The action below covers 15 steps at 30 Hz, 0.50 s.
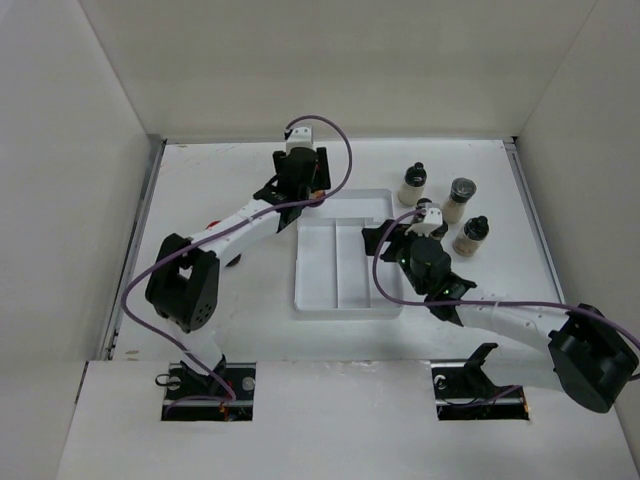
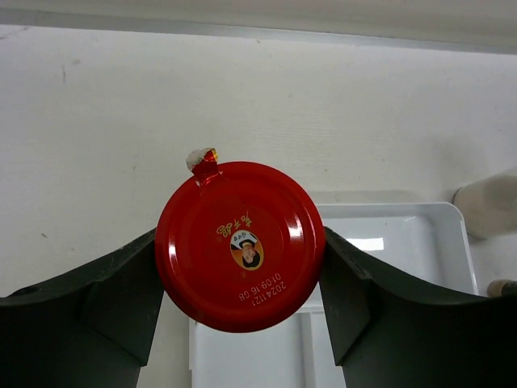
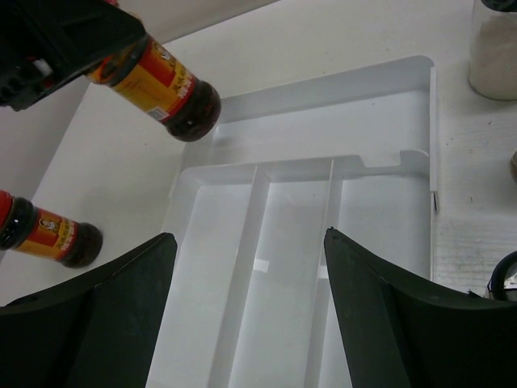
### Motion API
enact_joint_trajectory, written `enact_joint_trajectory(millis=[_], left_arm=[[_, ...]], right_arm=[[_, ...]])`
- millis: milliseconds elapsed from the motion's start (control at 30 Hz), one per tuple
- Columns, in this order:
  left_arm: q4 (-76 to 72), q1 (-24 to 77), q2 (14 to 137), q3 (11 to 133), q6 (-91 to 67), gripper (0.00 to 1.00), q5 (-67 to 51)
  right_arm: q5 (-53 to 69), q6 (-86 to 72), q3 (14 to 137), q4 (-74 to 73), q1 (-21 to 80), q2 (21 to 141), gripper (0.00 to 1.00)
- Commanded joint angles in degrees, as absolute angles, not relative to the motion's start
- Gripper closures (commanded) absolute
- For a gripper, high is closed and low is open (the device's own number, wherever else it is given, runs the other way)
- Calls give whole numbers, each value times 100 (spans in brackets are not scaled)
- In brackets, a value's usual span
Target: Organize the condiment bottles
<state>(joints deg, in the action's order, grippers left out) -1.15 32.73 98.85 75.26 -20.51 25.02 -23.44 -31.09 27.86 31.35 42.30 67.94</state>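
Left wrist view has the left gripper [image 2: 240, 249] clamped on the cap of a red-capped bottle [image 2: 240, 275], one finger pressed against each side of it. From the right wrist I can see that same bottle's dark amber body hanging just past the far left corner of the tray [image 3: 420, 121], not touching the table [image 3: 121, 162] as far as I can tell.

Second red-capped bottle [image 3: 50, 236] is standing upright on the table, left of the tray. In the top view it's mostly hidden under the left arm.

Right gripper [image 3: 249, 238] is spread wide with nothing between the fingers, hovering over the right half of the tray.

Three dark-lidded bottles [image 1: 459, 198] stand upright on the table just right of the tray, near its far end, close together but not touching. Two look whitish inside and the nearest one looks browner.
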Motion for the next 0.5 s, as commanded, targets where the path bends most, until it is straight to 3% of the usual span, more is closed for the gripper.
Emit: enact_joint_trajectory(millis=[0, 300, 400, 467], left_arm=[[-905, 3309, 10071, 8094, -1951, 60, 2479], [-1055, 3344, 10468, 7990, -1951, 59, 2435], [-1142, 3353, 10406, 7770, -2013, 50, 2434], [-1186, 3379, 10328, 7647, -2030, 36, 2470]], right_arm=[[-2417, -3191, 2733, 3471, 4179, 6619, 19], [-2382, -3243, 2733, 3463, 4135, 6688, 19], [-2373, -3234, 2760, 3445, 4144, 6706, 18], [-2373, -3243, 2742, 3489, 4135, 6741, 17]])
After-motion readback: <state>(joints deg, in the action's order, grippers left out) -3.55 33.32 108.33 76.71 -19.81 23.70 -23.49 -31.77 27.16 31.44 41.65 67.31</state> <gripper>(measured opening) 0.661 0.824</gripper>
